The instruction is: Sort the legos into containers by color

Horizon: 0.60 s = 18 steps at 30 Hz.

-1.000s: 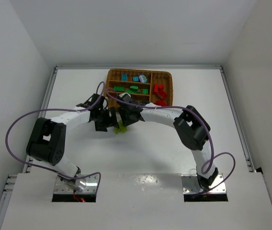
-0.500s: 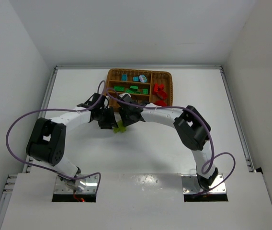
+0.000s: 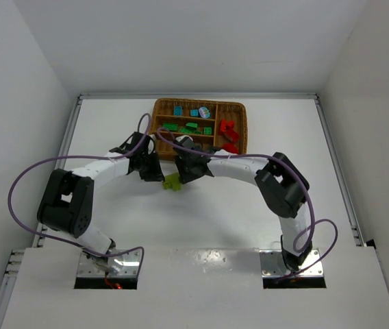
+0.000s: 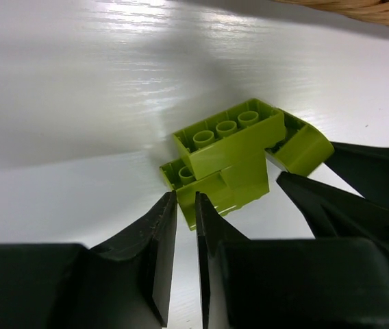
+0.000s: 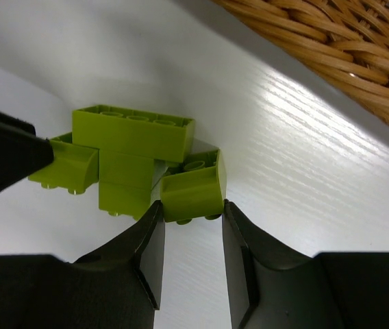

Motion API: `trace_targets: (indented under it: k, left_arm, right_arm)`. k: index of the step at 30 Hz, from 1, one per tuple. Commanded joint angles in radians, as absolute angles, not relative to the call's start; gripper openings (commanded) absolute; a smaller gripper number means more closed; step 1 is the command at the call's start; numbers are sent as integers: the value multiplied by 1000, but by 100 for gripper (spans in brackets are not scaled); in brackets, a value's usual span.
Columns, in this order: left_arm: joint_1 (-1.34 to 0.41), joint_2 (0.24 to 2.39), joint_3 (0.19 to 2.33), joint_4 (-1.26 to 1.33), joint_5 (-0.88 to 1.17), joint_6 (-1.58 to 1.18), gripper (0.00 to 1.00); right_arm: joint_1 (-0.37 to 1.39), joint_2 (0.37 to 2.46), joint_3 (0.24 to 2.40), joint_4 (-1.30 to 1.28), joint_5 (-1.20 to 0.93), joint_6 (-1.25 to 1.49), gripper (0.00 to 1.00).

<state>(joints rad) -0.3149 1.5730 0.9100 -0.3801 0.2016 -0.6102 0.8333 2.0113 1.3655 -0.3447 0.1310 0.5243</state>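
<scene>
A cluster of joined lime-yellow legos hangs just in front of the wicker tray, between my two grippers. My left gripper is shut on a thin edge at the low corner of the cluster. My right gripper is shut on a small sloped brick at the other end of the cluster. From above, the left gripper sits left of the cluster and the right gripper right of it. Blue legos, green legos and red legos lie in the tray's containers.
The woven tray wall runs close behind the right gripper. A purple cable loops off the left arm, and another hangs by the right arm. White walls enclose the table.
The left gripper has moved in on the lime cluster and shut on its edge. The right arm has shifted slightly, still holding its brick.
</scene>
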Motion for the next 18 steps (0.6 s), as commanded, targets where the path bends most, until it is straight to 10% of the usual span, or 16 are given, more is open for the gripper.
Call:
trace_targets:
  k: [1, 18]
  left_arm:
    - [-318, 1583, 911, -416, 146, -588, 22]
    - [-308, 1569, 1060, -497, 137, -558, 25]
  right_arm:
    - [833, 1924, 1355, -322, 117, 528, 13]
    - [759, 1694, 1180, -364, -172, 396, 13]
